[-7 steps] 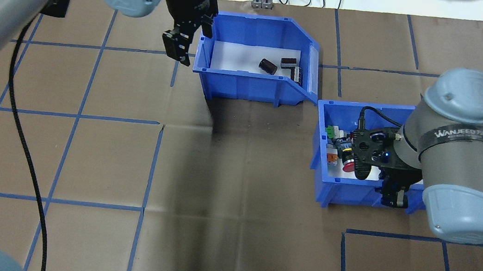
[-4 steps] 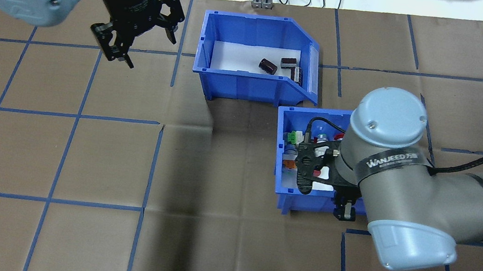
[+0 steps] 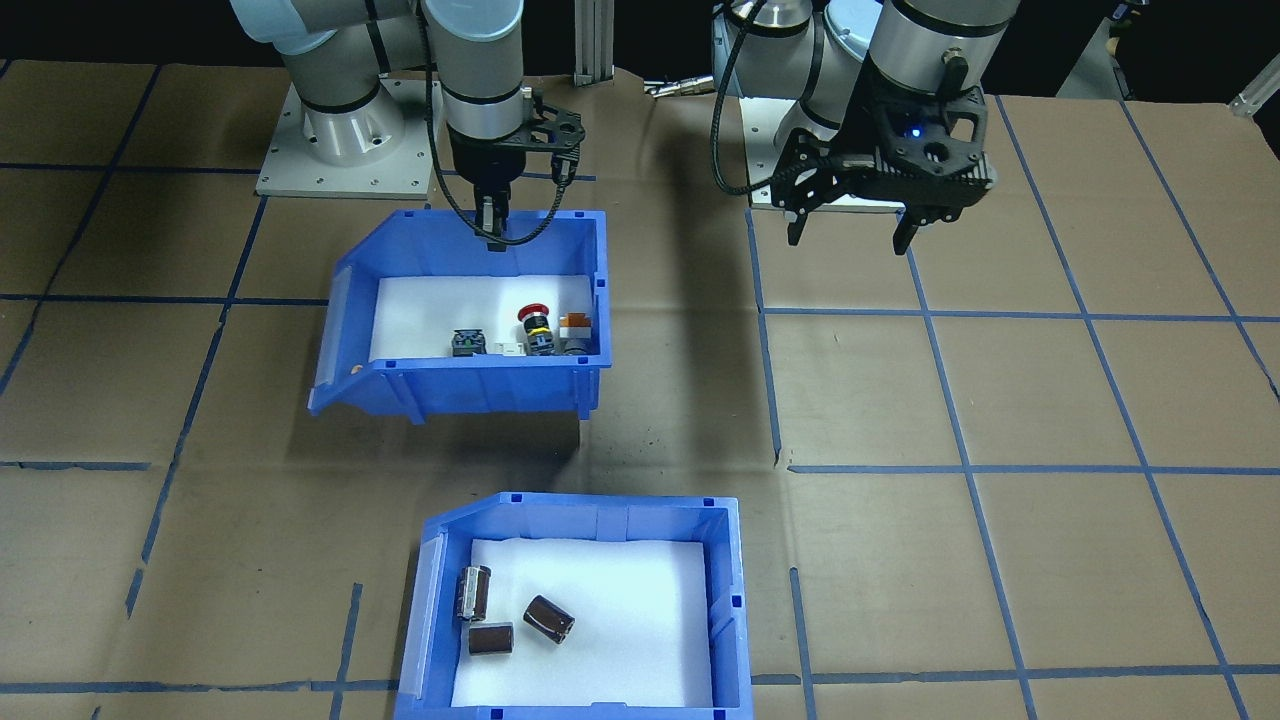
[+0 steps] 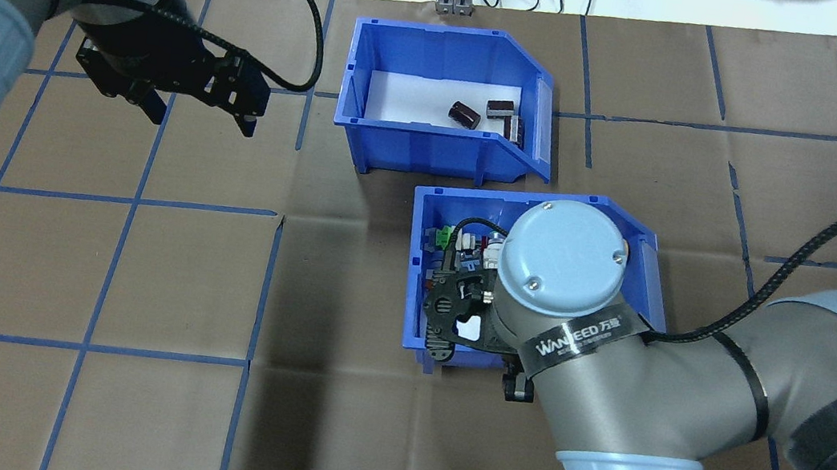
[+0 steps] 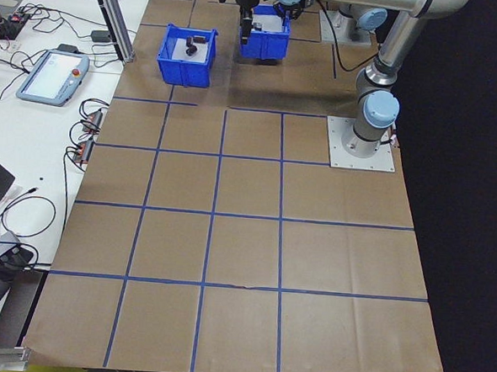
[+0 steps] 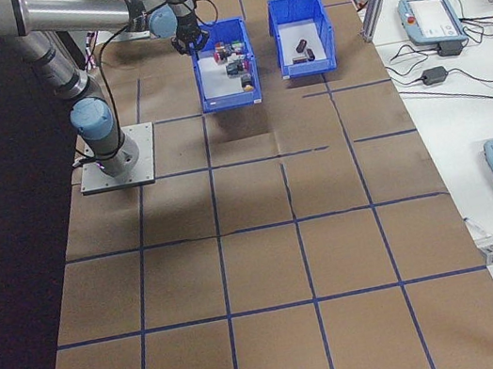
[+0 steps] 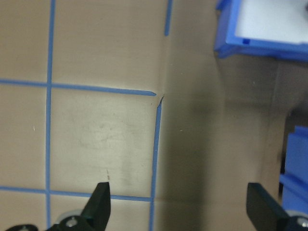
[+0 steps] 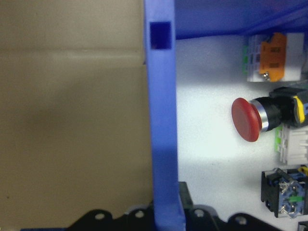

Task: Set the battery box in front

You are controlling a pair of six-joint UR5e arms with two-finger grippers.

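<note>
The right gripper [image 3: 490, 225], closed on the switch bin's [image 3: 400, 380] wall, should lower it level; the left gripper [image 3: 852, 228] hangs open, the battery box [image 3: 440, 600] apart.

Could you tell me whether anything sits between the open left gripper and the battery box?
Nothing visible does. The left gripper hangs open over bare table, and only paper lies between it and the battery box. The switch bin sits nearer the robot, off that line.

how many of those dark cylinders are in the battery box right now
3, all on the white foam toward the open-front end of the battery box: one beside the low front lip, one just beside it, one slightly further in. None looks hidden.
</note>
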